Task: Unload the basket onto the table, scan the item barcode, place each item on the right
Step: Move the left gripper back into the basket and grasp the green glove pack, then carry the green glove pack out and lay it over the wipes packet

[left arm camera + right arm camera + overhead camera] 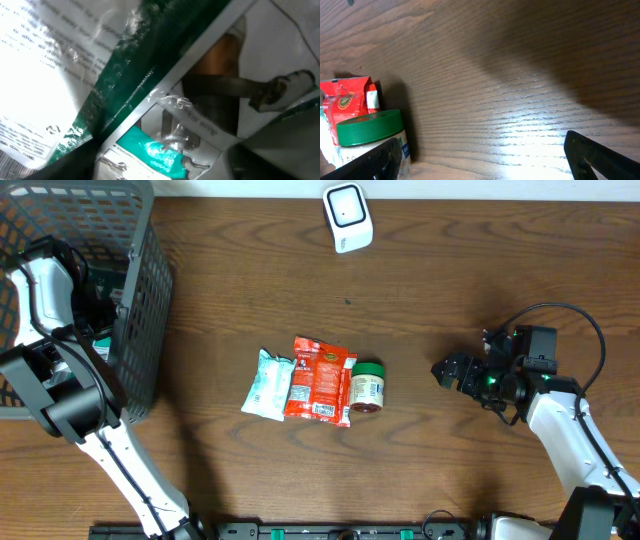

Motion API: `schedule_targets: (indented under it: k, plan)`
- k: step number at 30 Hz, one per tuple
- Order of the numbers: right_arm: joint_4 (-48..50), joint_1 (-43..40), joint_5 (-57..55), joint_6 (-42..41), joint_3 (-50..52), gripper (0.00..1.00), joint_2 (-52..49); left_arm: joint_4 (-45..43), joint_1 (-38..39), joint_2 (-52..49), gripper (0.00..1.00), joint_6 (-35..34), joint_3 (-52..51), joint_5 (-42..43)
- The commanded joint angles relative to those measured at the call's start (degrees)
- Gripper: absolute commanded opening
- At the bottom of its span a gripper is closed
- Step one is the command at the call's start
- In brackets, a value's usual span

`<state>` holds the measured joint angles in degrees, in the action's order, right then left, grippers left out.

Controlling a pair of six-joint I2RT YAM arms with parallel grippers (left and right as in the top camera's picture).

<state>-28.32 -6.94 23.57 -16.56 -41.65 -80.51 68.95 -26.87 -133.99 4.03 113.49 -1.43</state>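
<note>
My left arm [45,290] reaches into the grey mesh basket [140,290] at the far left. In the left wrist view my left gripper [162,167] stands open close over a teal-and-white packet [155,152], its dark fingers [280,162] on either side; whether they touch it I cannot tell. The packet also has green-and-white print. The white barcode scanner [348,218] sits at the table's far edge. My right gripper [450,370] is open and empty, low over the wood right of the green-lidded jar [367,388], which also shows in the right wrist view [370,127].
A red snack packet [320,380] and a white-teal packet [268,384] lie side by side mid-table, touching the jar. The basket's tall wall stands left of them. Bare wood [520,75] lies in front of the right gripper [485,165].
</note>
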Motion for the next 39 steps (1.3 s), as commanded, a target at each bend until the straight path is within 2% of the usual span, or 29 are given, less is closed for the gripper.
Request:
schedule_targets:
  k: [1, 2, 5, 8, 9, 13, 17, 23, 33, 39]
  plan:
    - [0.0, -0.5, 0.2, -0.6, -0.7, 0.99, 0.7, -0.2, 0.2, -3.8, 0.56, 0.6, 0.0, -0.5]
    - [0.0, -0.5, 0.2, -0.6, -0.7, 0.99, 0.7, -0.2, 0.2, -3.8, 0.47, 0.6, 0.0, -0.5]
    - [0.0, -0.5, 0.2, -0.6, -0.7, 0.99, 0.7, 0.0, 0.2, -3.8, 0.36, 0.3, 0.0, -0.5]
    - [0.0, -0.5, 0.2, -0.6, -0.7, 0.99, 0.7, 0.7, 0.2, -3.8, 0.12, -0.3, 0.2, -0.5]
    - [0.0, -0.5, 0.2, -0.6, -0.7, 0.99, 0.7, 1.3, 0.2, -3.8, 0.07, -0.7, 0.8, -0.5]
    - [0.0, -0.5, 0.2, -0.6, -0.7, 0.99, 0.7, 3.8, 0.2, -1.9, 0.07, -2.6, 3.6, -0.5]
    - [0.0, -0.5, 0.2, -0.6, -0.7, 0.99, 0.7, 3.6, 0.2, 4.0, 0.07, -5.5, 4.2, -0.5]
    - [0.0, -0.5, 0.3, -0.6, -0.7, 0.99, 0.7, 0.6, 0.2, 18.5, 0.07, -10.6, 4.2, -0.5]
    - [0.0, -0.5, 0.2, -0.6, -0.7, 0.99, 0.7, -1.9, 0.7, 37.6, 0.07, -13.6, 4.2, -0.5]
    - [0.0, -0.5, 0.2, -0.6, -0.7, 0.99, 0.7, -2.1, 5.2, 48.0, 0.07, -16.0, 4.2, -0.4]
